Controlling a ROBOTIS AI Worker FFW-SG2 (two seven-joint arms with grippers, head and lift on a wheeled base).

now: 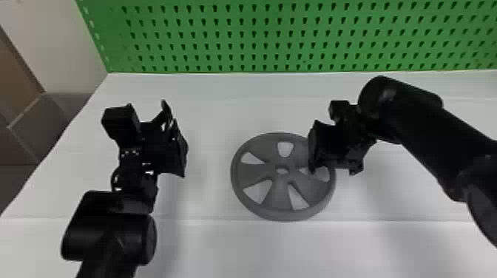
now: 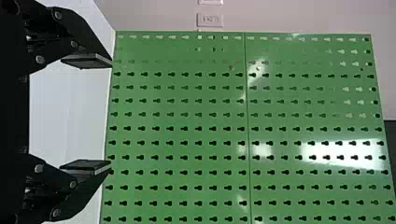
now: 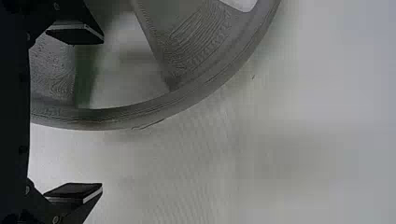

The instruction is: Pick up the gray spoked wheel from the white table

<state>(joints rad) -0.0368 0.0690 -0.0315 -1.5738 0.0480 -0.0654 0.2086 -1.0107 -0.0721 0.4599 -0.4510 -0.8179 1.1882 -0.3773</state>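
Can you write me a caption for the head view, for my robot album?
The right pincer hangs over the edge of the gray wheel, flat on the white table.

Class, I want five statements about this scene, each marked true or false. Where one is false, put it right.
1. The gray spoked wheel lies flat on the white table. True.
2. A green pegboard rises at the far edge of the table. True.
3. The left gripper is to the left of the wheel, and the right gripper is at the wheel's right side. True.
4. The left gripper's fingers are pressed together. False: they stand wide apart.
5. The right gripper has clamped the wheel's rim. False: its fingers are apart, one over the wheel and the other beyond the rim.
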